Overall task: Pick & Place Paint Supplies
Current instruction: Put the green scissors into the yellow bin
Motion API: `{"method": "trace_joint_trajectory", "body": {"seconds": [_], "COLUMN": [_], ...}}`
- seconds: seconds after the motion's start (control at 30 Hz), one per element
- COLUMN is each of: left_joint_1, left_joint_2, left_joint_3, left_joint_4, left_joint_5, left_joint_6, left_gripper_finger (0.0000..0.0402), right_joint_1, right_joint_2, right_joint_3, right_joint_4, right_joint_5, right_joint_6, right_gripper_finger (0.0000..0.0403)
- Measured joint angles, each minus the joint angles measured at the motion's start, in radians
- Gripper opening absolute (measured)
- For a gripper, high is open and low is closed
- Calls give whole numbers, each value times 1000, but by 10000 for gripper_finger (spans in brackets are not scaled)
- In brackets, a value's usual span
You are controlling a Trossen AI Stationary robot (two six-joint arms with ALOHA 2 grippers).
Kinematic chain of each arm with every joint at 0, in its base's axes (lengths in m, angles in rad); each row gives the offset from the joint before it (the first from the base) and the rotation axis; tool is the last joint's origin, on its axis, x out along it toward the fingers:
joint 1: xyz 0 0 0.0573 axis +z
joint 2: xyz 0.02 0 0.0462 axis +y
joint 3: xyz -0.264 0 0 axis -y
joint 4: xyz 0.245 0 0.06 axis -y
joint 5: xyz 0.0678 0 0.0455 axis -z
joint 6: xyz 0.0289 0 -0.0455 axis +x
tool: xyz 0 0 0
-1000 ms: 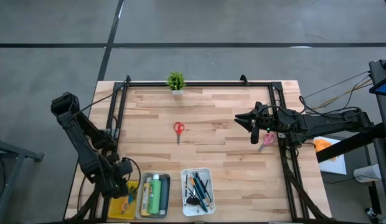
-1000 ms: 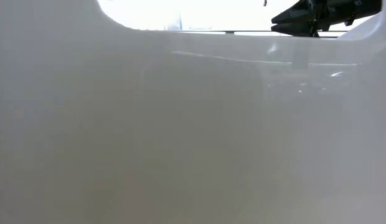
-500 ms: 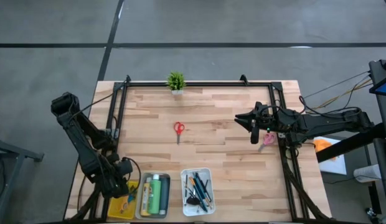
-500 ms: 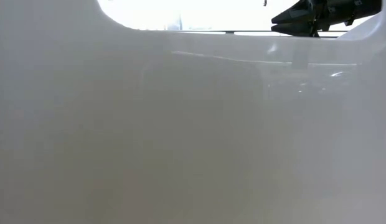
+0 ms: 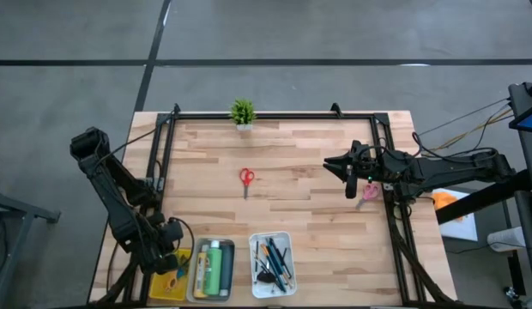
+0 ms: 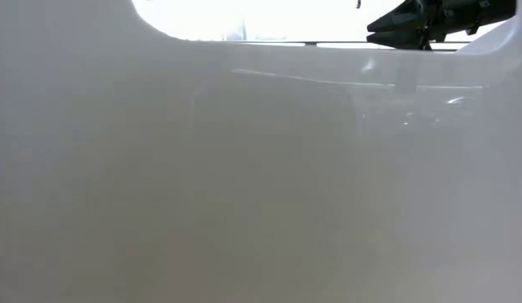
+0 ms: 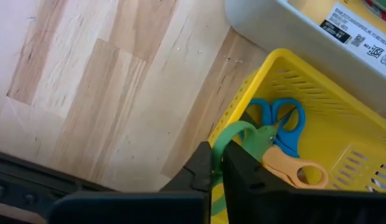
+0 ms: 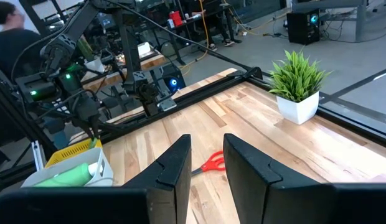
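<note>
Left hand now closed, slotted yellow plastic tray, wood-plank table

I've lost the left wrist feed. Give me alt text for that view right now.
The left gripper, fingers shut, hangs at the rim of the yellow tray, which holds blue-handled scissors and orange-handled scissors. A grey tray sits beside it on the wooden table.
</note>
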Motion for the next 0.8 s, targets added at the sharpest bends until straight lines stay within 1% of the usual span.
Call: {"method": "trace_joint_trajectory", "body": {"seconds": [0.23,0.37,0.6,0.8], "left_joint_1": [0,0,0,0], "left_joint_2": [0,0,-1,-1], "left_joint_3": [14,47,126,148], "left_joint_4": [9,-1,-69,-55], "left_joint_5": [3,14,22,28], "left_joint_6": [2,21,29,30], "left_gripper_finger": [4,3,2,1], "right_joint_1": [0,0,0,0], "right_joint_2": [0,0,0,0], "right_joint_3": [0,0,0,0], "right_joint_4": [0,0,0,0], "right_joint_5": [0,0,0,0], "right_joint_6": [0,0,0,0], "right_gripper_finger": [93,93,93,93]}}
